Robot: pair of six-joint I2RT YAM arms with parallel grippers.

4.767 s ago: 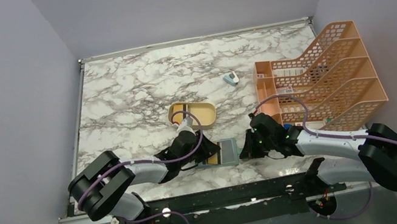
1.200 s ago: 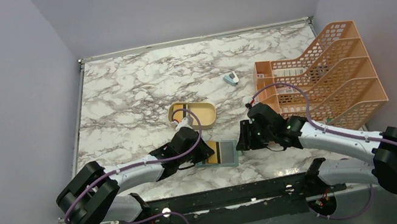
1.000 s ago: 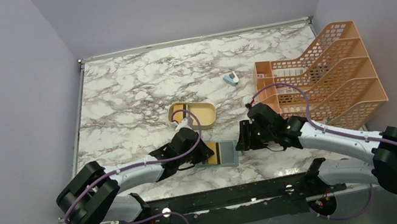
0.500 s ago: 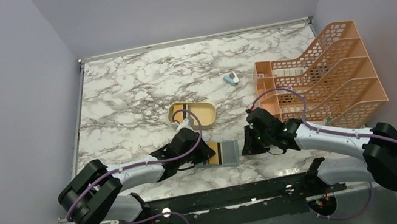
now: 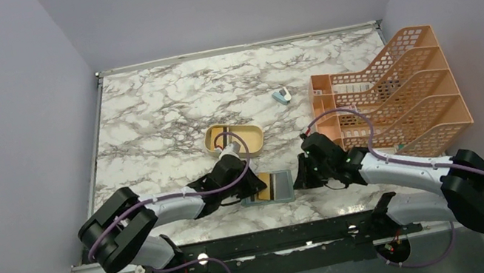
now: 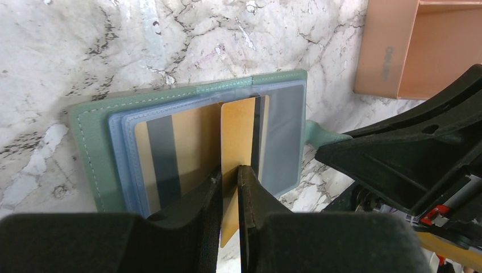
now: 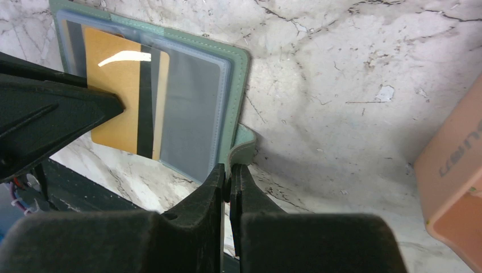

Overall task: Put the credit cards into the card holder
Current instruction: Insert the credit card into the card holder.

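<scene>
The grey-green card holder [image 5: 281, 187] lies open near the table's front edge, its pale blue pockets facing up. My left gripper [image 6: 230, 173] is shut on a tan-gold credit card [image 6: 237, 133], held on edge over the holder's [image 6: 91, 148] inner pockets. A second tan card with a dark stripe [image 6: 190, 142] sits in a pocket beside it. My right gripper [image 7: 228, 173] is shut on the holder's green closing tab [image 7: 243, 145] at its right edge. From the right wrist the tan card [image 7: 113, 91] shows flat over the holder [image 7: 237, 68].
A tan oval dish [image 5: 247, 138] sits just behind the left gripper. A small blue-and-white gadget [image 5: 281, 96] lies further back. The orange mesh file rack [image 5: 397, 94] fills the right side, close to the right arm. The table's front edge runs just below the holder.
My right gripper is still at the holder's right edge, shut on its tab. The left gripper has shut on the tan card over the pockets.
</scene>
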